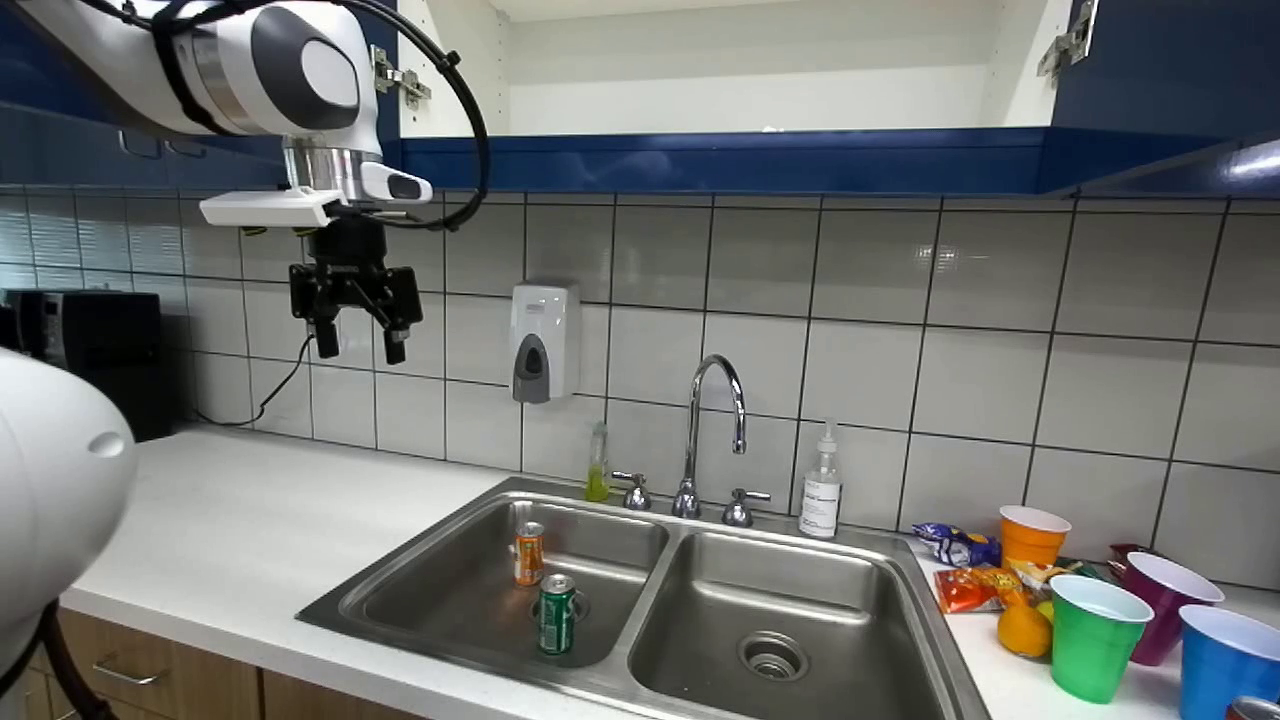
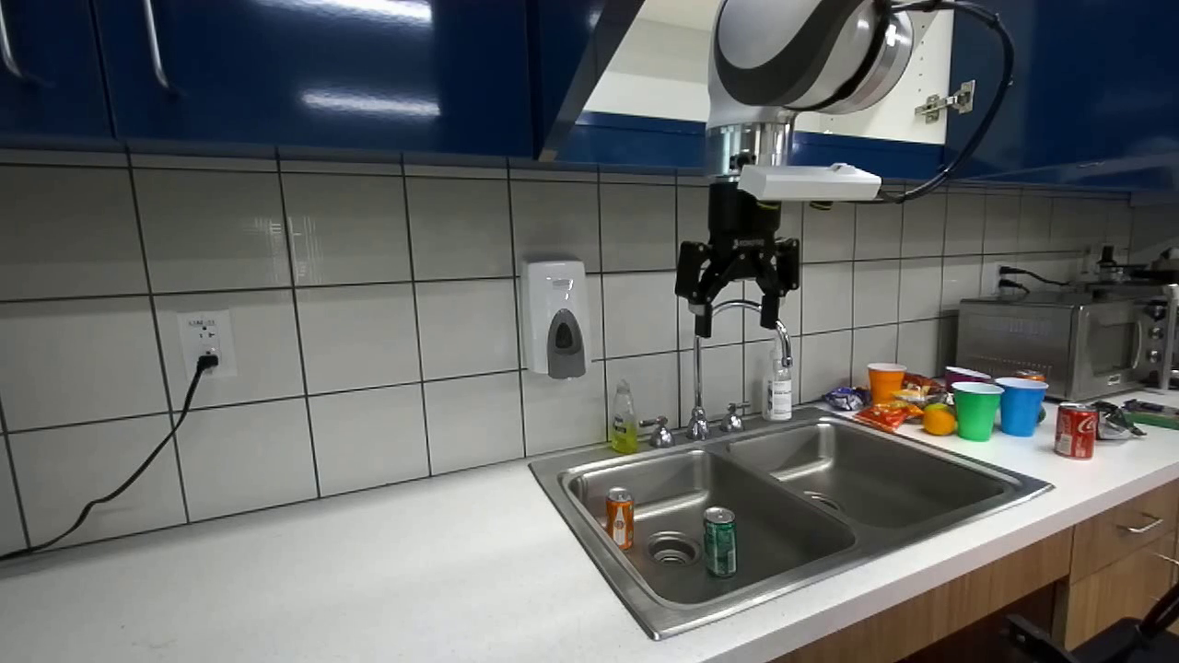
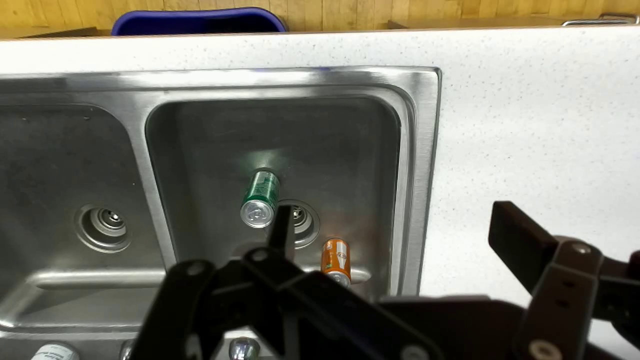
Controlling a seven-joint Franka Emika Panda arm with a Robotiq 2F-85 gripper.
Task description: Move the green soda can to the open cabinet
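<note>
The green soda can stands upright in a sink basin near its drain; it also shows in an exterior view and in the wrist view. My gripper is open and empty, pointing down, high above the counter and well above the can; it shows too in an exterior view. In the wrist view its fingers are wide apart, the left fingertip appearing close beside the can's top. The open cabinet is on the wall above the sink with a white interior and dark blue bottom edge; the arm partly hides it in an exterior view.
An orange can stands in the same basin. A faucet, a soap bottle and a pump bottle line the sink's back. A wall dispenser hangs above. Cups, including a green one, and snacks stand beside the sink.
</note>
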